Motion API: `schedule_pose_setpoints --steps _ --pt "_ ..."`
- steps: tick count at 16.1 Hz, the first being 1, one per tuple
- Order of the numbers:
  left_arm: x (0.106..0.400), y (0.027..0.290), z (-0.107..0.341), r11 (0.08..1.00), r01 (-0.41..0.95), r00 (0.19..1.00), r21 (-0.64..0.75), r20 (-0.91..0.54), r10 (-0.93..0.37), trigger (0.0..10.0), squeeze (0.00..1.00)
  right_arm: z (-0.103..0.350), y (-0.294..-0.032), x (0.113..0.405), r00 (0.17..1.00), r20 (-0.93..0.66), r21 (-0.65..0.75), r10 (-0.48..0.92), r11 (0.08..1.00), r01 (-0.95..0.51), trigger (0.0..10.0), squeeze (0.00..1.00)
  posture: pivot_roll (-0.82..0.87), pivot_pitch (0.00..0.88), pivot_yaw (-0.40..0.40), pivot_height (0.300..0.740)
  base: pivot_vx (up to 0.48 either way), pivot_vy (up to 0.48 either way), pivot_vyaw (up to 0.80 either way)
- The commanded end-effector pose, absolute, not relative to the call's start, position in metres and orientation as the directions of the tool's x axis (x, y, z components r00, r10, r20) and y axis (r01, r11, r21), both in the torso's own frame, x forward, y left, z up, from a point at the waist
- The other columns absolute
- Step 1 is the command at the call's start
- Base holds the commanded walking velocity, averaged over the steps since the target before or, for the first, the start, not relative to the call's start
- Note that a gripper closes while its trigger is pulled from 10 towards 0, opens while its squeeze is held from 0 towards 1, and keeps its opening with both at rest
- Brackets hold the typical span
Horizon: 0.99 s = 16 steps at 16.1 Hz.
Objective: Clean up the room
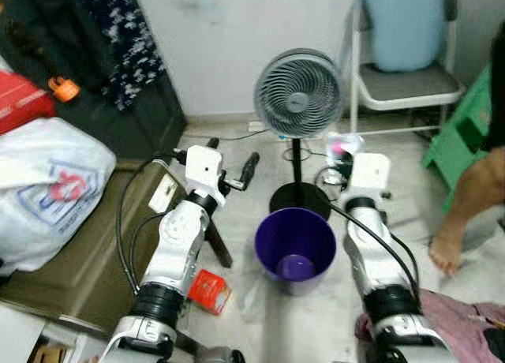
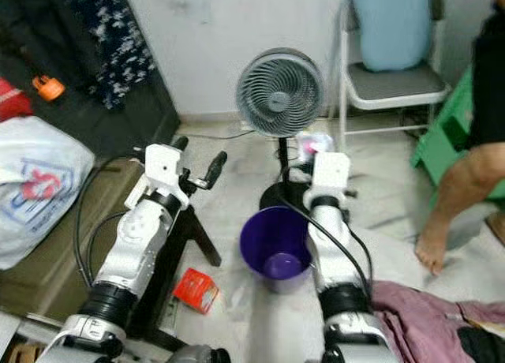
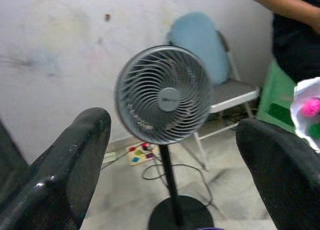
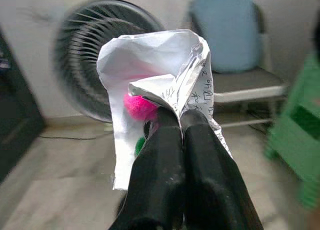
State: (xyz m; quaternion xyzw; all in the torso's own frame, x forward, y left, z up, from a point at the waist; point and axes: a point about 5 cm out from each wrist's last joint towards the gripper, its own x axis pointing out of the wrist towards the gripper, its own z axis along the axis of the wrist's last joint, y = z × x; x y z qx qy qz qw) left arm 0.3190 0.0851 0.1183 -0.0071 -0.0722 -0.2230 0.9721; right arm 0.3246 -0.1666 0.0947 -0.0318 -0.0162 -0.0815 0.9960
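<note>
White wrapper (image 4: 165, 85), small illegible print.

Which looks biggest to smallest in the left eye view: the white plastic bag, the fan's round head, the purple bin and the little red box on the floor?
As they appear in that view:
1. White plastic bag, by far the largest.
2. Fan head and purple bin: too alike to rank.
3. Red box, smallest.

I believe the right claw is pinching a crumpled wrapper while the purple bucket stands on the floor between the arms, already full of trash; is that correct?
Not quite: the purple bucket is empty, as the left eye view shows. The right claw is indeed pinching the crumpled wrapper, and the bucket stands between the arms.
</note>
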Motion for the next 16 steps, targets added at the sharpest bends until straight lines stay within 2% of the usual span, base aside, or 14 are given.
schedule_pose_setpoints --steps 1,6,9,13,16 --pt "0.323 0.092 0.124 0.903 0.429 0.89 0.036 0.156 -0.429 10.0 0.0 0.104 -0.154 0.327 0.987 0.063 -0.034 -0.145 0.988 0.148 10.0 0.0 -0.15 0.003 0.192 0.74 0.0 0.0 0.0" --pt "0.322 0.122 0.131 0.924 0.371 0.91 0.095 0.162 -0.382 10.0 0.0 0.119 -0.124 0.343 0.996 0.06 0.011 -0.07 0.998 0.069 10.0 0.0 -0.05 0.017 0.138 0.74 0.0 0.0 0.0" --pt "0.313 0.115 0.138 0.902 0.413 0.878 0.128 0.207 -0.431 10.0 0.0 0.119 -0.119 0.349 0.997 0.02 0.038 -0.079 0.996 0.078 10.0 0.0 -0.02 0.012 0.14 0.74 0.0 0.0 0.0" --pt "0.309 0.107 0.131 0.872 0.47 0.858 0.136 0.162 -0.488 10.0 0.0 0.118 -0.119 0.346 0.994 0.022 0.048 -0.107 0.993 0.106 10.0 0.0 -0.05 0.033 0.171 0.74 0.0 0.0 0.0" --pt "0.299 0.113 0.124 0.883 0.452 0.873 0.128 0.138 -0.467 10.0 0.0 0.109 -0.117 0.342 0.995 -0.011 0.049 -0.099 0.994 0.099 10.0 0.0 -0.01 0.041 0.13 0.74 0.0 0.0 0.0"
